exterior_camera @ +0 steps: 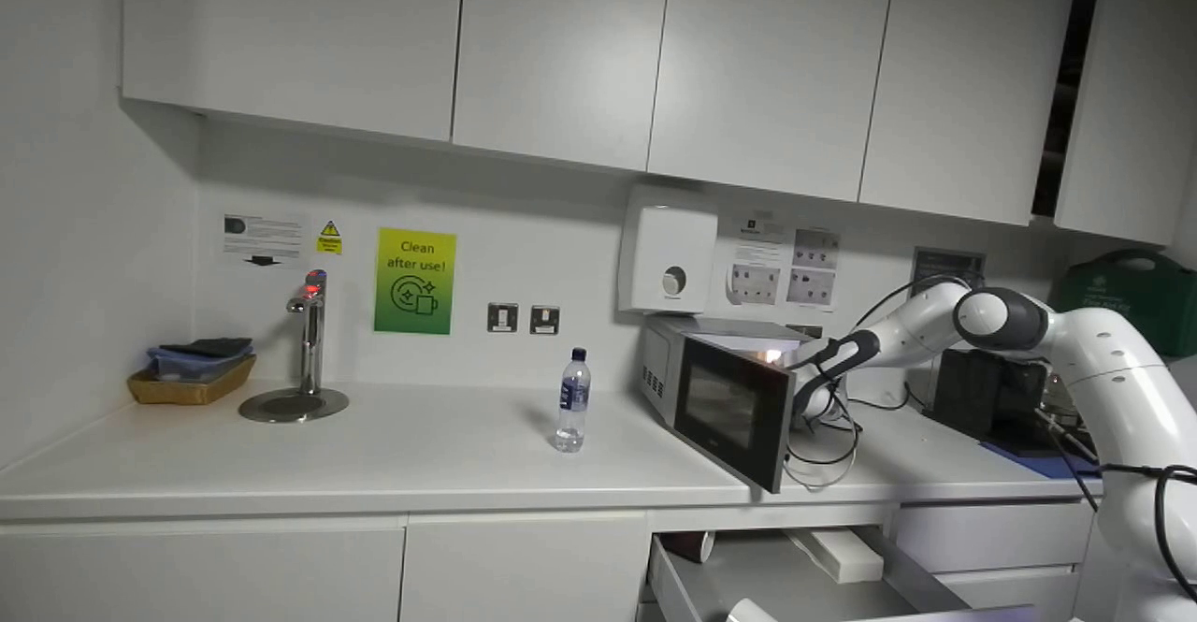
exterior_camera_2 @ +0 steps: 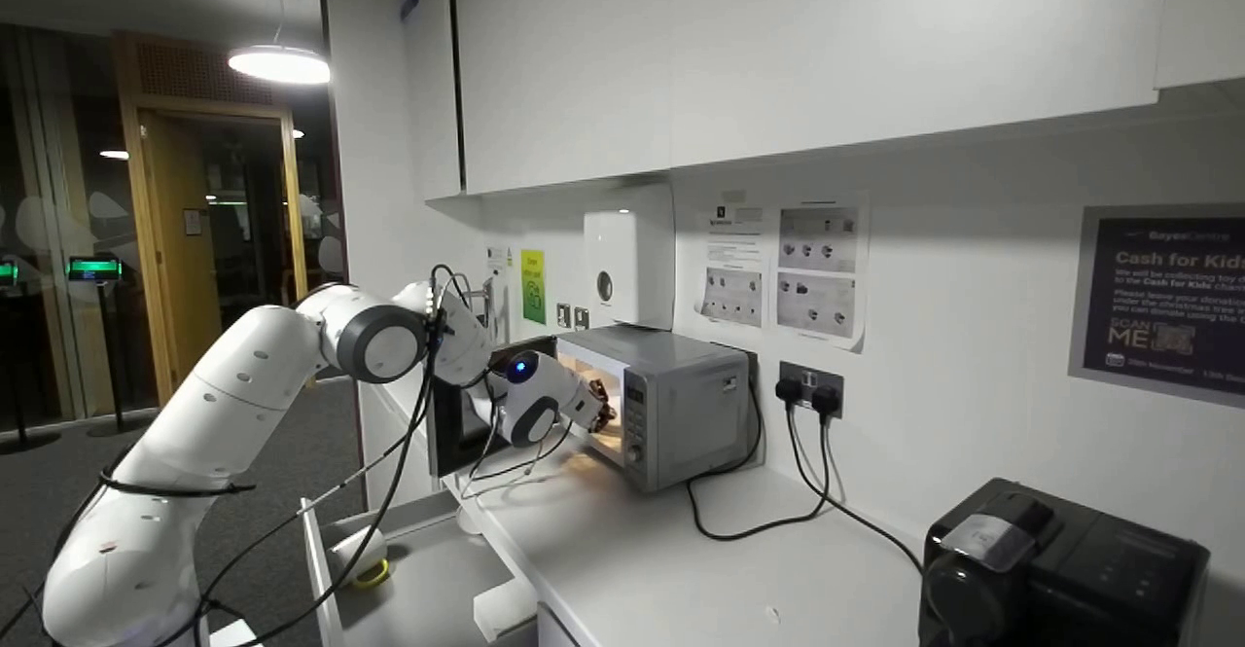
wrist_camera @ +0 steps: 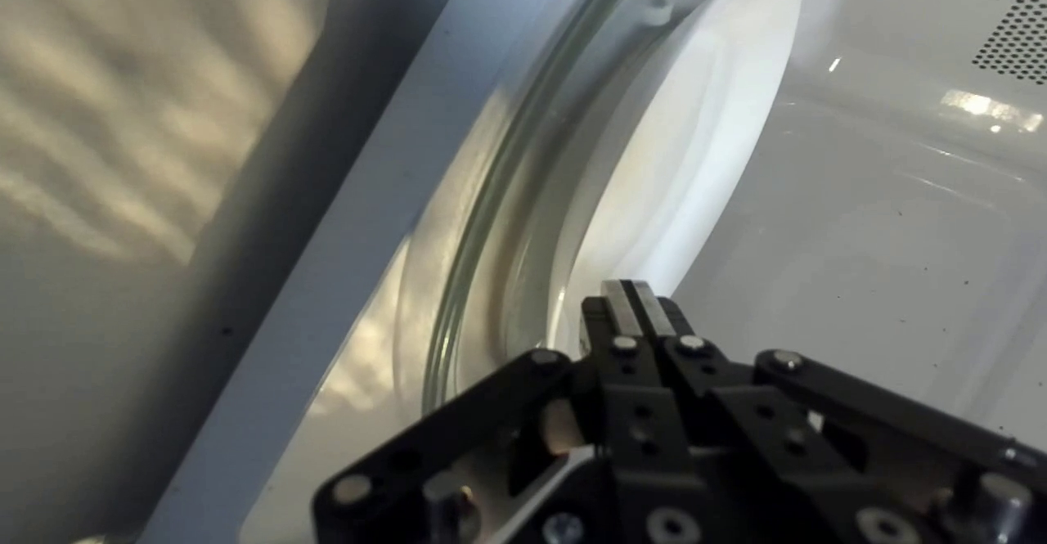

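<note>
One pincer [wrist_camera: 631,289], fingertips together, lies at the white dish [wrist_camera: 695,143] inside the microwave [exterior_camera_2: 691,413], whose door [exterior_camera: 734,407] stands open, presumably for access; whether the dish is pinched cannot be told.

In an exterior view: set back from the counter [exterior_camera: 421,444], facing the wall [exterior_camera: 552,229]. In an exterior view: set near the coffee machine [exterior_camera_2: 1070,574], aimed left along the wall toward the far door [exterior_camera_2: 180,248]. Shared in both exterior views: microwave [exterior_camera_2: 691,423], drawer [exterior_camera_2: 438,574], arm [exterior_camera: 1117,369]. In the wrist view: looking closely past the gripper [wrist_camera: 628,288] onto the plate [wrist_camera: 695,135].
</note>
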`<state>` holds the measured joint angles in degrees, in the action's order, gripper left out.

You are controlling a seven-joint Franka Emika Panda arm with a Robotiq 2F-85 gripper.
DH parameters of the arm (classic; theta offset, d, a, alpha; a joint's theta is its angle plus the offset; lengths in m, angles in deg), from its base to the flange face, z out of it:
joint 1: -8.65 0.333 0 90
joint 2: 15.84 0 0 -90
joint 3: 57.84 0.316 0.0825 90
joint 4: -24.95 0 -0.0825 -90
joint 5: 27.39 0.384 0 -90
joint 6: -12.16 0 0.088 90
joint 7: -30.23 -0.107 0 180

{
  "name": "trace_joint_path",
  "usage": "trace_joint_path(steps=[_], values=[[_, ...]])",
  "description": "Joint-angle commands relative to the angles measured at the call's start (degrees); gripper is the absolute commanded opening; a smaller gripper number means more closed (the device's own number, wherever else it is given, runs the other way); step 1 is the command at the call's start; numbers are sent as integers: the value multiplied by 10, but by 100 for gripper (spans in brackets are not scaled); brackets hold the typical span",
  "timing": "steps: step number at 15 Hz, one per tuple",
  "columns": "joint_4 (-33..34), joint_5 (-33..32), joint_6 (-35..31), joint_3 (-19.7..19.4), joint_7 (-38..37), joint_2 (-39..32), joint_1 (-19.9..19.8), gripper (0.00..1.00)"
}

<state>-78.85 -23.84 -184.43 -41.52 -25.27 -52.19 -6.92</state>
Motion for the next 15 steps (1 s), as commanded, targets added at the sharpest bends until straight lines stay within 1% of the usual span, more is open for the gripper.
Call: trace_joint_path(steps=[1, 2, 3, 4, 6, 7, 12, 13, 14, 15], values=[[6, 7, 16, -1, -5, 10, 2, 0], [1, 9, 16, -3, -5, 15, 3, 0], [-3, 8, 16, -2, -5, 19, 1, 16], [-7, 9, 17, -4, -5, 23, 2, 28], [-17, 13, 19, -11, -4, 33, 6, 42], [-22, 16, 19, -16, -4, 38, 10, 51], [-42, 23, 24, -36, -4, 64, 22, 87], [-48, 24, 26, -39, -5, 68, 24, 95], [-53, 25, 28, -42, -6, 72, 26, 99], [-55, 25, 29, -44, -6, 73, 28, 100]])
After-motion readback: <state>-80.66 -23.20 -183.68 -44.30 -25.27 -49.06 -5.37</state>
